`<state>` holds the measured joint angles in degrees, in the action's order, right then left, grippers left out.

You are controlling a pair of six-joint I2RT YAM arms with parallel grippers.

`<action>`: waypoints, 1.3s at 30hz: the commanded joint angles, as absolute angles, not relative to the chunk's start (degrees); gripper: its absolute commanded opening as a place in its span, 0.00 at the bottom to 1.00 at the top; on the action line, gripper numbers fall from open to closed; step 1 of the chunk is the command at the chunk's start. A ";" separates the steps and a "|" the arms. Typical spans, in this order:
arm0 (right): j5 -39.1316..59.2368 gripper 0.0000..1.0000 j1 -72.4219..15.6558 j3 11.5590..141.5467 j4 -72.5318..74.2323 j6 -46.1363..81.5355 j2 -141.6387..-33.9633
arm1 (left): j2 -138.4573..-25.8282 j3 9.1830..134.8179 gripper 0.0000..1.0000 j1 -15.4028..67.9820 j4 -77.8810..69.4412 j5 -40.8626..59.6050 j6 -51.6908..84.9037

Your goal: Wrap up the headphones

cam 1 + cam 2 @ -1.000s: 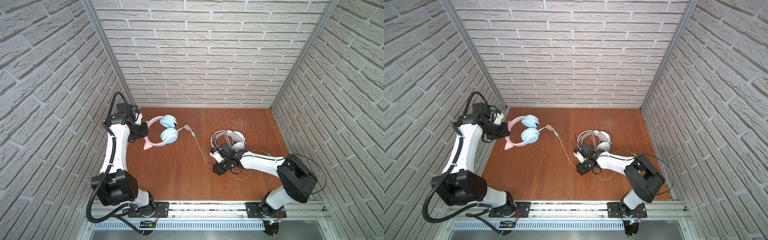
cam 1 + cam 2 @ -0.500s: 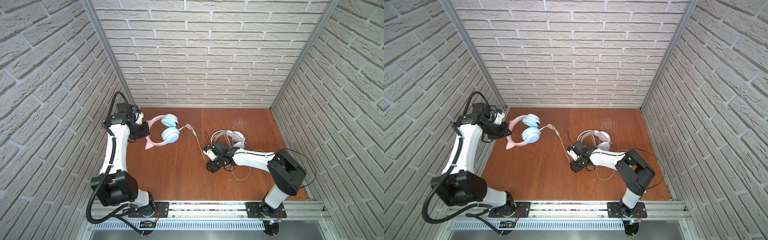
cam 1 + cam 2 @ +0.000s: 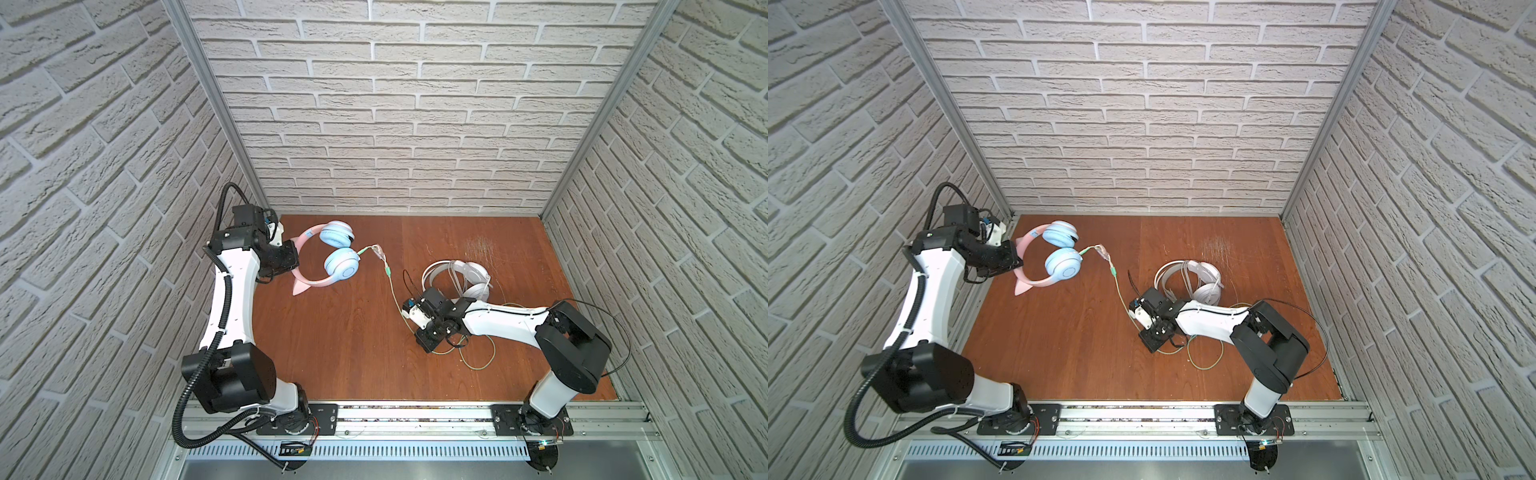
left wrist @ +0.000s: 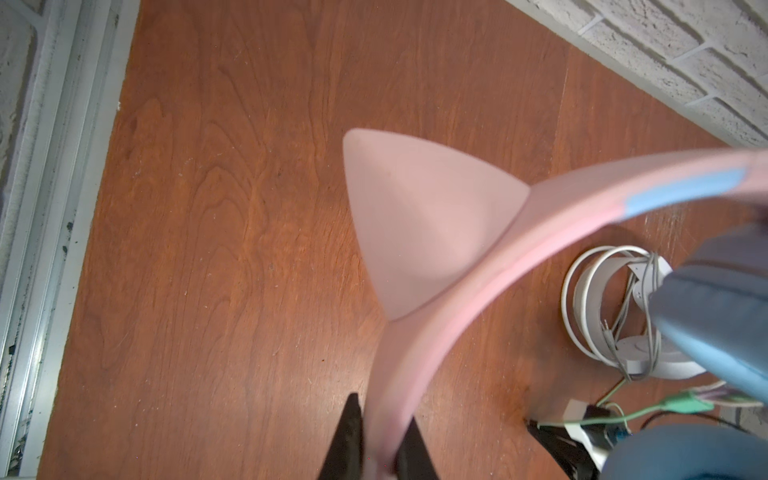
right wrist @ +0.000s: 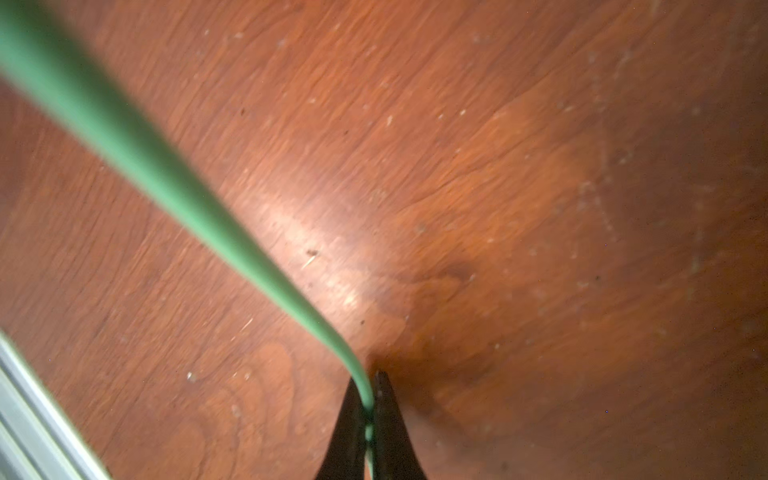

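Pink cat-ear headphones (image 3: 305, 284) are held at the far left of the worktop (image 3: 353, 365) in both top views, with the headband pinched in my left gripper (image 3: 294, 262). Their greenish cable (image 3: 394, 293) slants across to my right gripper (image 3: 429, 344), which is low near mid-worktop, and loose loops of it lie beside that gripper. White headphones (image 3: 457, 272) lie just behind that gripper, apart from it.

Left wrist view: my left gripper (image 4: 382, 411) has its jaws narrow, clamped on the headband (image 4: 457, 299), one cat ear (image 4: 415, 216) just beyond them.

Right wrist view: my right gripper (image 5: 368, 386) has its jaws closed on the greenish cable (image 5: 208, 208), just over the wood.
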<state>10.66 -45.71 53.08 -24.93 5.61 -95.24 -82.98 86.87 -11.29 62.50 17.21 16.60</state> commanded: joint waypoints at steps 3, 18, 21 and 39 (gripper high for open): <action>14.18 0.06 -48.20 58.14 -33.18 -0.55 -88.51 | -80.36 84.58 0.00 -9.94 57.45 15.83 20.88; 27.71 0.05 -50.27 82.07 -57.00 -17.69 -94.02 | -84.71 80.26 0.00 0.76 50.01 7.91 28.21; 30.40 0.06 -50.27 88.25 -62.81 -23.20 -96.85 | -86.99 81.06 0.00 3.62 50.40 6.46 28.13; 26.72 0.06 -47.18 118.16 -86.48 -39.38 -112.90 | -95.97 85.17 0.00 14.36 55.85 5.34 19.95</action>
<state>27.07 -48.53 115.26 -83.31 -35.66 -113.03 -95.55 83.20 13.45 54.96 3.09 22.68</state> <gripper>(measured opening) 0.069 0.129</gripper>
